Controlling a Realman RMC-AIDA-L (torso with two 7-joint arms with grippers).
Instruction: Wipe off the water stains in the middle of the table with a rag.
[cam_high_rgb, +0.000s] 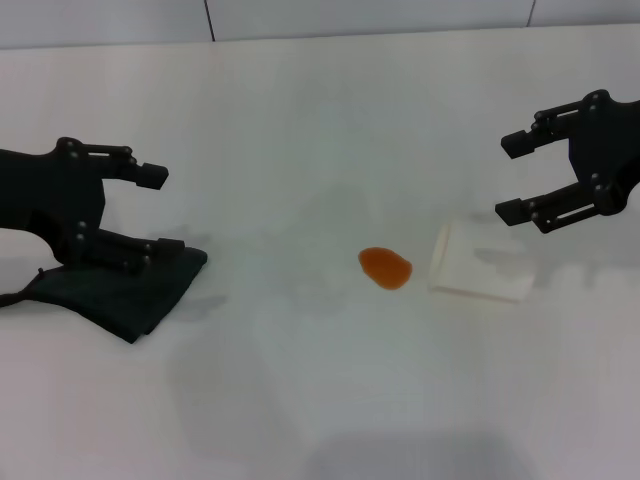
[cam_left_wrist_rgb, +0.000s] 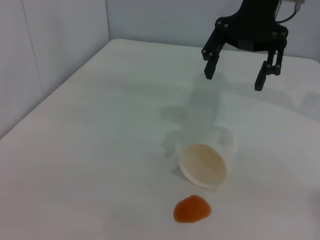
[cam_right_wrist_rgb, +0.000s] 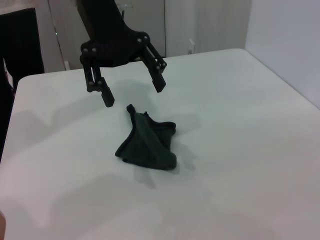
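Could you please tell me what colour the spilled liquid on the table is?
The liquid blob is a glossy, translucent orange, clearest in the head view.

The water stains (cam_high_rgb: 385, 268) are one small orange blob — oval, glossy, translucent — lying near the middle of the white, matte tabletop (cam_high_rgb: 320, 120). The rag (cam_high_rgb: 120, 290), a dark green-black cloth with a thin hem, lies crumpled in loose folds well to the blob's left — flat on the tabletop, apart from the stain.
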